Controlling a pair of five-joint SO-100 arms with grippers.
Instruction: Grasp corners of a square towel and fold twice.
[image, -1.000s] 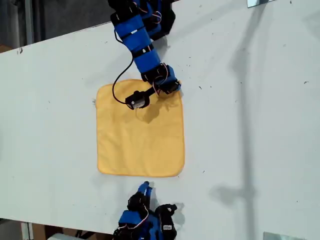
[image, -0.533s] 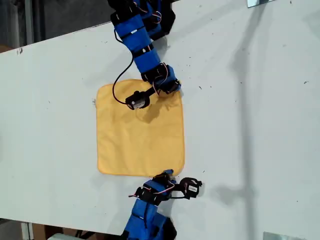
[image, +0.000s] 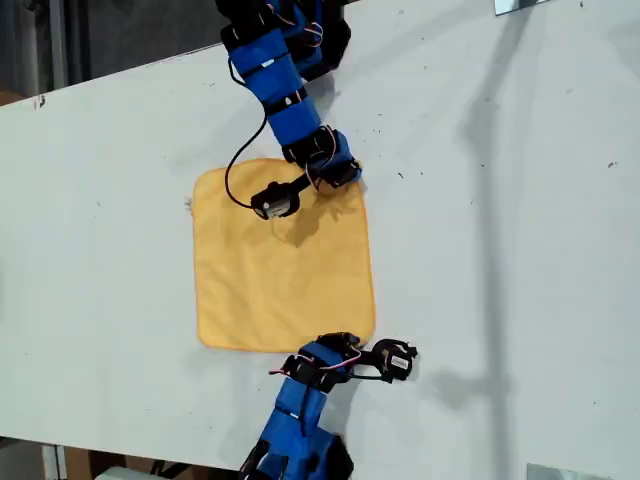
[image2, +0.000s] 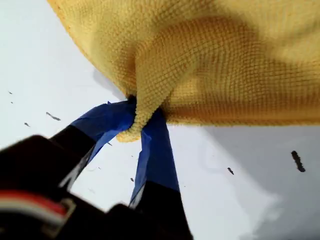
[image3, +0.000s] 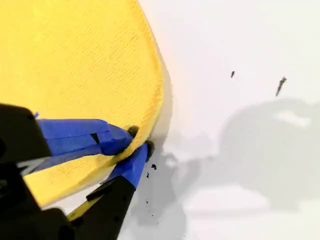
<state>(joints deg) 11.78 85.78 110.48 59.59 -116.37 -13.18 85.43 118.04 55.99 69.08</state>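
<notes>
Both claws pinch the towel (image: 283, 270)'s corners on the table (image: 500, 250).

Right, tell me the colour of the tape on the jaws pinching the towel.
Blue, on both jaws; clearest in the first wrist view, gripping the yellow towel.

A lab or workshop test bench: my two blue arms (image: 285, 95) are mounted at opposite edges of a bare, scuffed white worktop (image: 500, 250), dark floor beyond it.
</notes>
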